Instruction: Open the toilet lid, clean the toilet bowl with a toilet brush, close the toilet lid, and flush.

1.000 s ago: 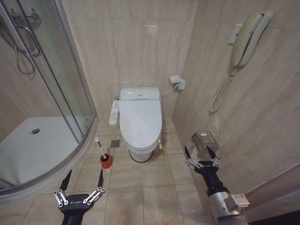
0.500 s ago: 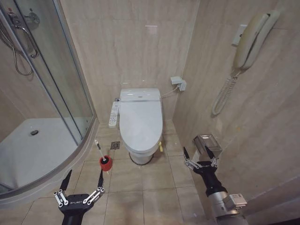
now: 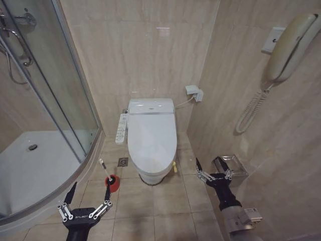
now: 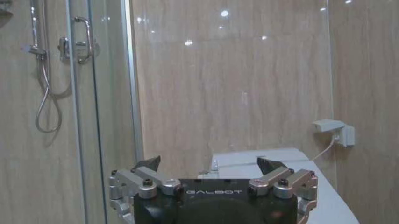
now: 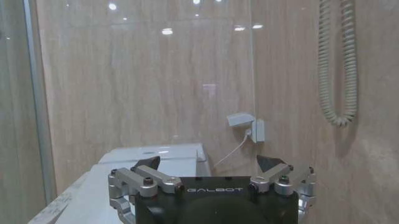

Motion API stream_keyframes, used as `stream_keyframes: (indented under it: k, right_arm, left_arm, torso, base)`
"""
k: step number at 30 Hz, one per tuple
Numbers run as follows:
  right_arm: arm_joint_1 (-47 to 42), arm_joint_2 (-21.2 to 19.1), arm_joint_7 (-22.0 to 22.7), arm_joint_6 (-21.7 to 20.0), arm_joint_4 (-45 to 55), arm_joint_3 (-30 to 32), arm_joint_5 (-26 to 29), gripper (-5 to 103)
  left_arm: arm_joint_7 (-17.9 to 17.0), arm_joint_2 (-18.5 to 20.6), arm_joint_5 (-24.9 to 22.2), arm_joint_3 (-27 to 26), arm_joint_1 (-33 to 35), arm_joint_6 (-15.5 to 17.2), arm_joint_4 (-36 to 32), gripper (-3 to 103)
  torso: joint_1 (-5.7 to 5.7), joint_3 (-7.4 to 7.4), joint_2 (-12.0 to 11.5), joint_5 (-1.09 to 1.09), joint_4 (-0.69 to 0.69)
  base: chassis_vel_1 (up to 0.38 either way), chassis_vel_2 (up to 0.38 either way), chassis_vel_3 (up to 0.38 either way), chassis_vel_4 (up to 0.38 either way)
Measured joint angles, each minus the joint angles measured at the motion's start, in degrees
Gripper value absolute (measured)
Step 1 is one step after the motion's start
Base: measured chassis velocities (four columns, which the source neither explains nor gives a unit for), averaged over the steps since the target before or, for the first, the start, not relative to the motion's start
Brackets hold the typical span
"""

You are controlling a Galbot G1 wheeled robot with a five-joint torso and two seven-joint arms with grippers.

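Since the toilet lid (image 3: 151, 134) is down over the toilet bowl (image 3: 150, 175), basically nothing's started. The toilet brush (image 3: 106, 172) sits in its red holder (image 3: 113, 184), I think, left of the bowl. The left gripper (image 3: 87, 195) and right gripper (image 3: 213, 166) hang spread open, empty.

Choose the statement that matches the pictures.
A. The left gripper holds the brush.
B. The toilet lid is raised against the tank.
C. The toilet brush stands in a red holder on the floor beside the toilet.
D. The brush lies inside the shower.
C: the toilet brush stands with its head in the red holder on the floor, between the shower and the closed toilet lid.
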Motion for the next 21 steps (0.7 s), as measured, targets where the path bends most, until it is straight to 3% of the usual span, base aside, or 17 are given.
stream_keyframes:
  k: [21]
  right_arm:
    - [0.30,-0.05,0.33,0.62,-1.25,-0.28,0.00,100]
  left_arm:
    - [0.00,0.00,0.00,0.00,0.00,0.00,0.00,100]
  torso:
    - [0.00,0.00,0.00,-0.01,0.01]
  base:
    - [-0.130,0.133,0.130,-0.131]
